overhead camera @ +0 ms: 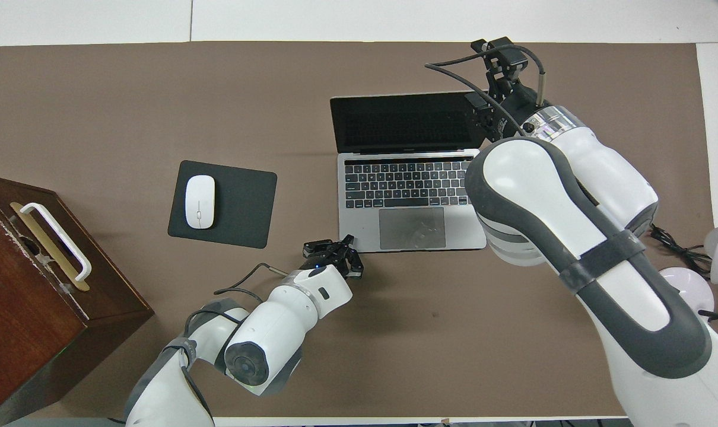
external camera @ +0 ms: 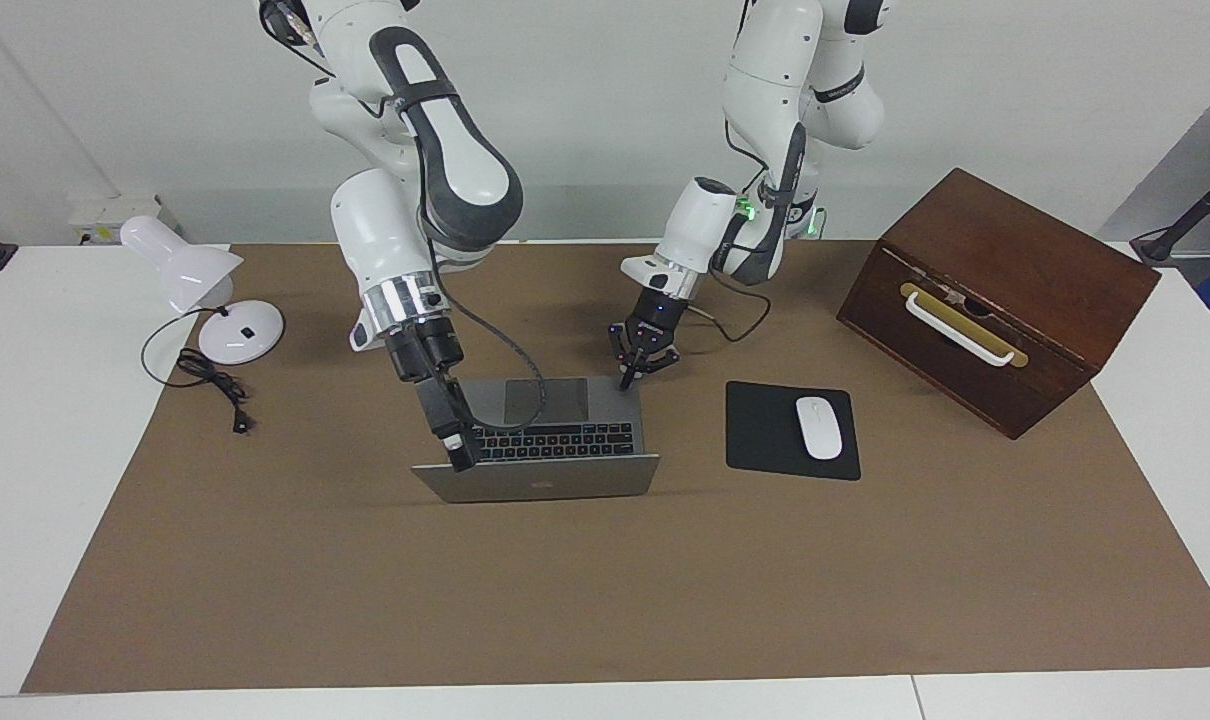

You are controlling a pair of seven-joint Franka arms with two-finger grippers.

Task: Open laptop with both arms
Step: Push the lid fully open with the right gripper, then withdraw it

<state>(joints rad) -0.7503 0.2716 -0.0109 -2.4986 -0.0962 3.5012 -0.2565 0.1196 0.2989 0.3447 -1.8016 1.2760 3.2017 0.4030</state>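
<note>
Viewing the laptop (external camera: pixel 540 440), I am seeing it standing open near the middle of the counter (external camera: pixel 605 590) on the brown mat, its lid raised and leaning away from the robots, the black keys and grey trackpad facing them. I am holding the left claw (external camera: pixel 625 381) at the base's corner nearest the robots, on the side toward the left arm's end; its fingertips are meeting, closed on nothing, with the tip at the corner's edge. I am keeping the right claw (external camera: pixel 458 452) at the lid's upper corner toward the right arm's end of the counter; I cannot tell whether its fingers are parted or gripping the lid's edge. Beside the laptop, toward the left arm's end, a black mouse pad (external camera: pixel 765 440) is lying flat, carrying a white mouse (external camera: pixel 818 427). Farther toward that end, a brown wooden box (external camera: pixel 995 295) with a white handle is standing. At the right arm's end, a white desk lamp (external camera: pixel 200 290) is resting with its black cord trailing onto the mat.
</note>
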